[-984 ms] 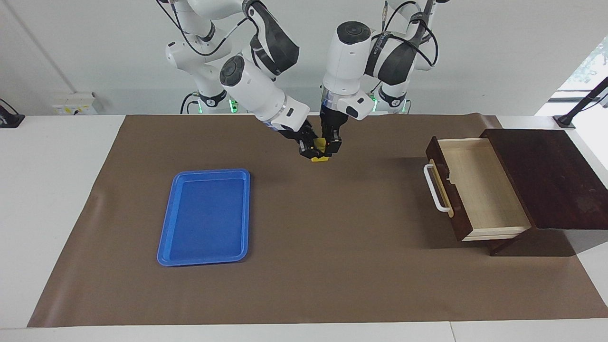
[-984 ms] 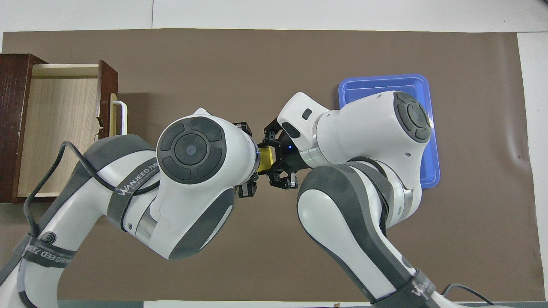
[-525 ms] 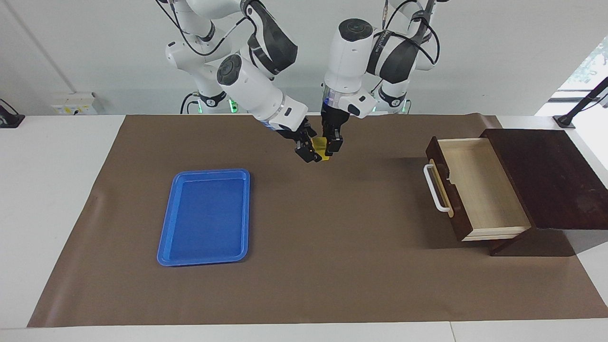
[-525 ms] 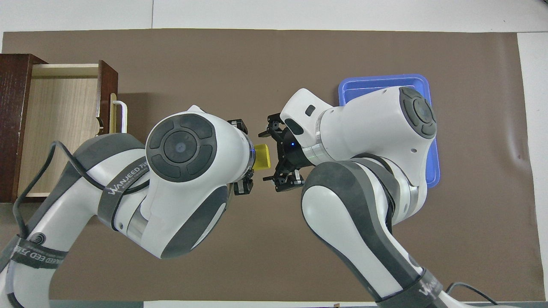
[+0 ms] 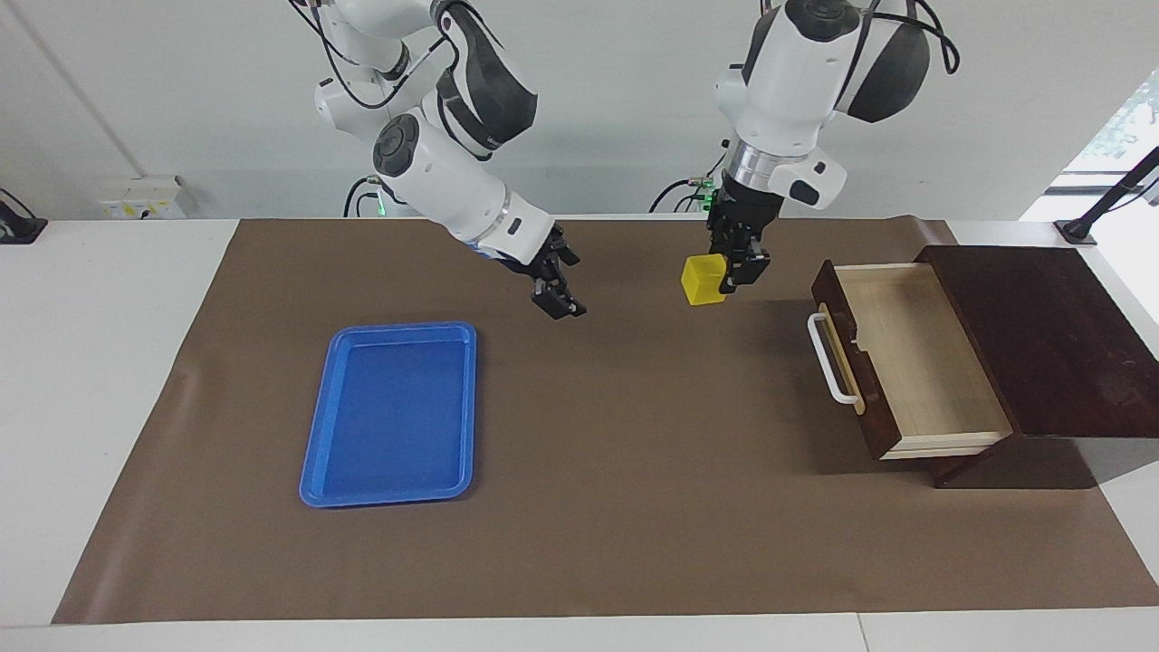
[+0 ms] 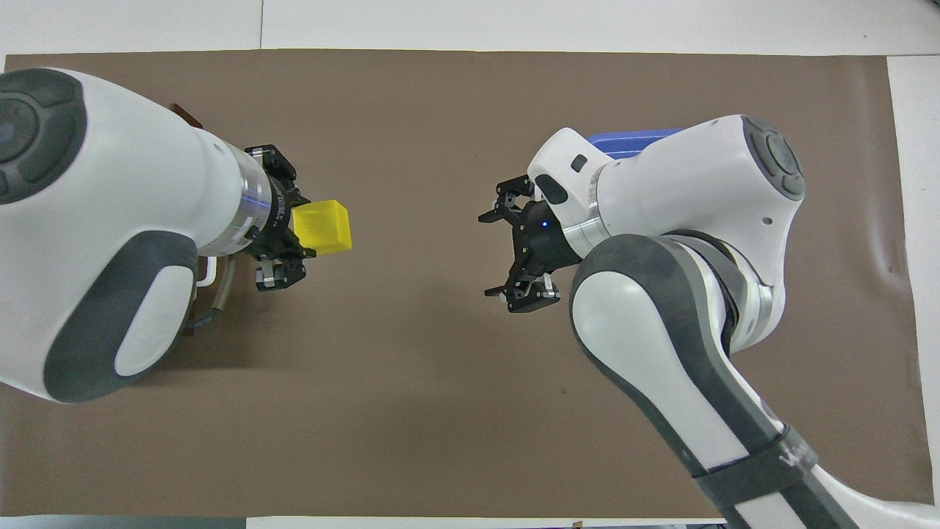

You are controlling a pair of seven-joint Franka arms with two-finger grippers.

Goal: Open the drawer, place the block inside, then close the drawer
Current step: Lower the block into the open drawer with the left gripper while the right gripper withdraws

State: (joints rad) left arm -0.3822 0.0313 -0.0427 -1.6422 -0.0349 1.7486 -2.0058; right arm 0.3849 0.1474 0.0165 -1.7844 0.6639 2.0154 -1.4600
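Drawer at frame right's already open, left claw gripping yellow block mid-air upper center, right claw wide & empty, so drop-in + closing left imo.

Overhead: left arm hides drawer; tray mostly covered.

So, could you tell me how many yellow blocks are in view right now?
1. The block is up in the air, held by the left gripper over the brown mat, beside the open drawer. No other shows; the arms could hide one.
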